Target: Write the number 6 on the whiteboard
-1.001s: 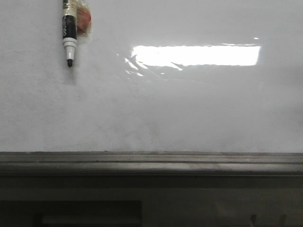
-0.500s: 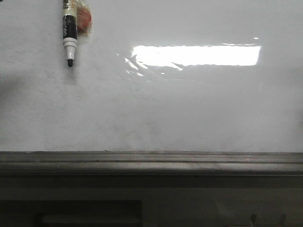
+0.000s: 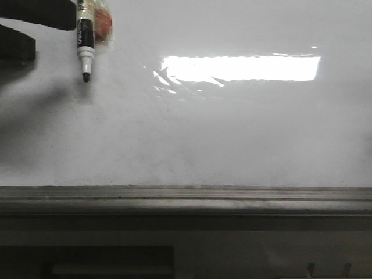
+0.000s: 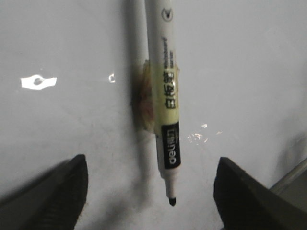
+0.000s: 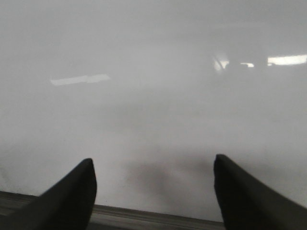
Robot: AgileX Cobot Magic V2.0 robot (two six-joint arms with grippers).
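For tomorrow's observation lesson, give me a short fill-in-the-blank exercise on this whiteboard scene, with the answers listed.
1. The marker is stuck to the whiteboard with ____.
2. The marker's tip points ____ in the front view.
3. The left hand has its fingers spread ____, the marker between them.
4. The number of marks written on the whiteboard is ____.

Answers: tape; down; open; zero

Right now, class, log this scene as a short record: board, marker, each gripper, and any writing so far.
board: whiteboard, glossy, glare patch, grey ledge below
marker: marker uncapped, tip down, taped against the board
left gripper: left gripper open, fingers either side of the marker, not touching it
right gripper: right gripper open, empty, facing bare board
writing: no 6 visible
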